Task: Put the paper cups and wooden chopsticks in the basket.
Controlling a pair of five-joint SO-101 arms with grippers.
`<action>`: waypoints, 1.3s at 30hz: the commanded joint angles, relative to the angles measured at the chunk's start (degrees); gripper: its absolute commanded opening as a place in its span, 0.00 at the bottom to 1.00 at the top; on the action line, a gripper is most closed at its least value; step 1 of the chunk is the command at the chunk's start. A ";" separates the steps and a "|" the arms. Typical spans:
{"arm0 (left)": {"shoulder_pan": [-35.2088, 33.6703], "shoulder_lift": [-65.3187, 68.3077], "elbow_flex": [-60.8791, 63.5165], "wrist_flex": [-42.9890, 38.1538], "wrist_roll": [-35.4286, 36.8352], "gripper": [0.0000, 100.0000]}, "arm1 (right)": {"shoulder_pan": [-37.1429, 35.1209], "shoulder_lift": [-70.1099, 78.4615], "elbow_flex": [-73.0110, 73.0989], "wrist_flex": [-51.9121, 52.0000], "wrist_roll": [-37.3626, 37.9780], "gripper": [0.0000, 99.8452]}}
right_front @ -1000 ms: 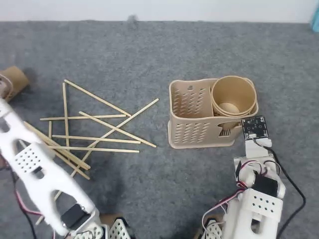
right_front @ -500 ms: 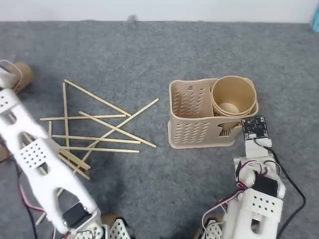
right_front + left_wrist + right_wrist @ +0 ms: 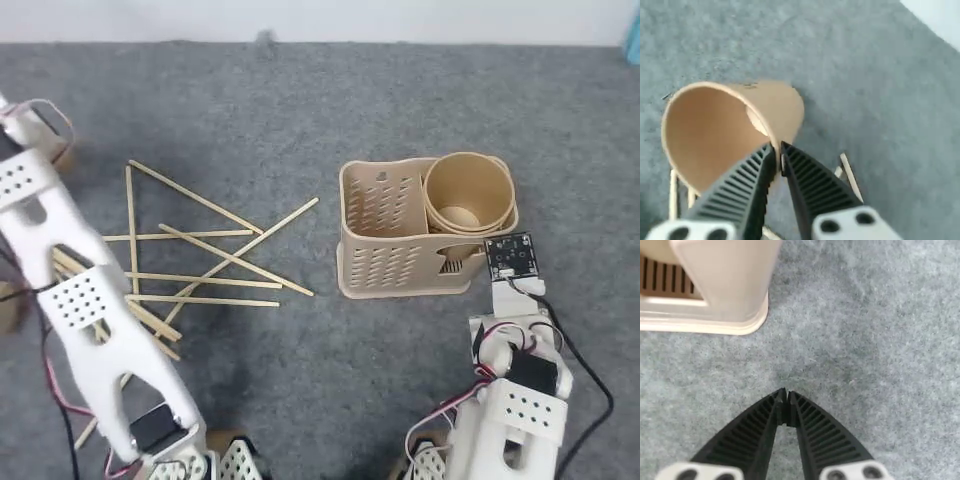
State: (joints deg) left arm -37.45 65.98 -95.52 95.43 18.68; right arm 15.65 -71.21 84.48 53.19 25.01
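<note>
Left claw (image 3: pixel 777 146) was clamped on the rim of a paper cup (image 3: pixel 715 130) at the far left of the worktop (image 3: pixel 300 100). Cup judged light, crushable; gentle rim pinch suited. Right claw (image 3: pixel 786 394) was closed, empty.

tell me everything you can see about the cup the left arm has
The cup is plain tan paper, open-mouthed, and empty as far as its inside shows. It is tipped over, mouth towards the wrist camera. The left gripper is shut on its wall at the rim, one finger inside and one outside. In the high view it sits at the far left edge, beyond the scattered chopsticks and well away from the basket. Whether it touches the mat cannot be told.
</note>
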 commanded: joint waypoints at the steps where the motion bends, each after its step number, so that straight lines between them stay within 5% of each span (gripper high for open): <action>1: 1.49 -9.41 -0.48 5.19 -4.13 0.01 | -0.04 -1.01 -0.62 0.75 0.62 0.01; 11: 1.76 -17.41 3.82 5.45 -8.70 0.01 | 0.04 -1.01 -0.44 0.66 0.62 0.01; 21: 6.15 -43.69 40.04 5.19 -12.84 0.01 | 0.04 -1.01 -0.44 0.66 0.62 0.01; 32: 22.15 -70.42 65.27 5.19 -14.15 0.02 | 1.80 -1.01 -0.35 0.66 0.62 0.01; 39: 36.13 -82.64 68.26 5.19 -16.35 0.02 | 1.80 -1.01 -0.26 0.66 0.62 0.01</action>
State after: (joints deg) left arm -8.62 -8.48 -27.21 98.77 3.21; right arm 17.14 -71.21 84.48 53.19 25.19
